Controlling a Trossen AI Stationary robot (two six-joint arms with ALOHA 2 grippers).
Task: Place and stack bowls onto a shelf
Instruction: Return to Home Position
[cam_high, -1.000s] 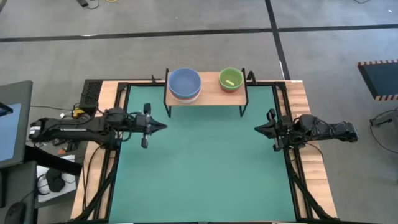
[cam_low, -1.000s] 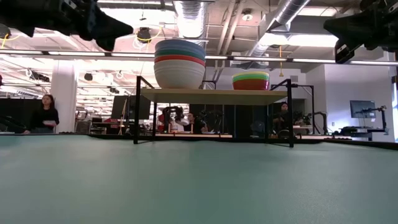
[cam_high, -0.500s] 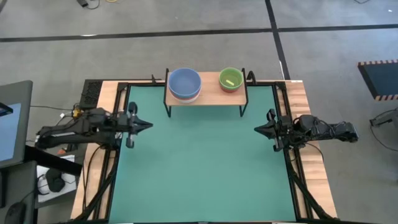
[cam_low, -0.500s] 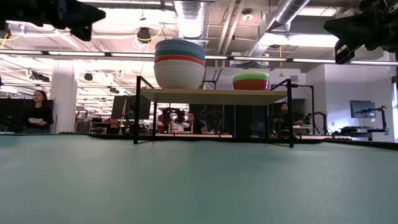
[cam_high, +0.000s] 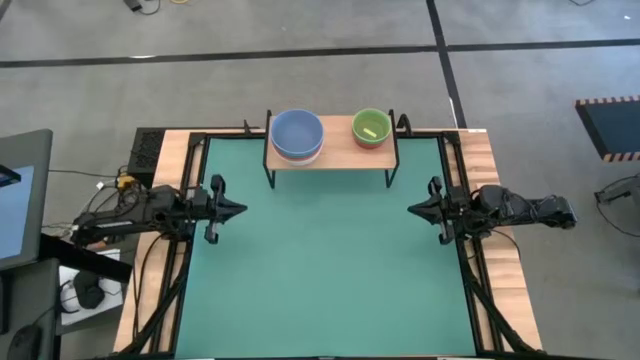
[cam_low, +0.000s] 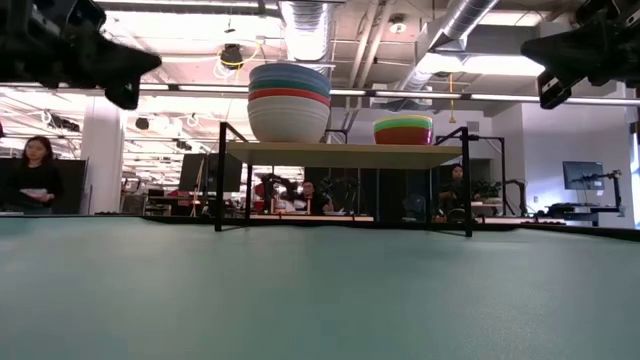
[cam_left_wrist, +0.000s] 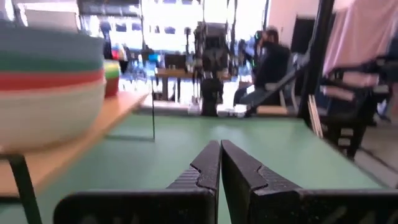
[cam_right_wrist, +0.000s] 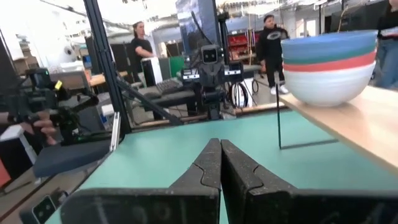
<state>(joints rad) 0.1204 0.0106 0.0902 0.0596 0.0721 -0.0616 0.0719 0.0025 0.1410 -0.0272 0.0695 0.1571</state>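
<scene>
The shelf (cam_high: 330, 155), light wood top on black legs, stands at the far side of the green mat. On its left end sits a stack of several bowls (cam_high: 297, 135), pale blue on top, white at the bottom (cam_low: 288, 118). On its right end sits a smaller stack (cam_high: 371, 127), green on top, red below (cam_low: 403, 131). My left gripper (cam_high: 240, 209) is shut and empty above the mat's left edge. My right gripper (cam_high: 412, 209) is shut and empty above the mat's right edge.
The green mat (cam_high: 320, 270) lies bare between the two arms and toward the near edge. People stand and sit in the room beyond the table (cam_low: 35, 175). A black frame runs round the table's wooden border (cam_high: 470, 280).
My left gripper has drawn back toward the table's left edge and a little toward the near edge, staying shut. The right arm and the bowl stacks have kept still.
</scene>
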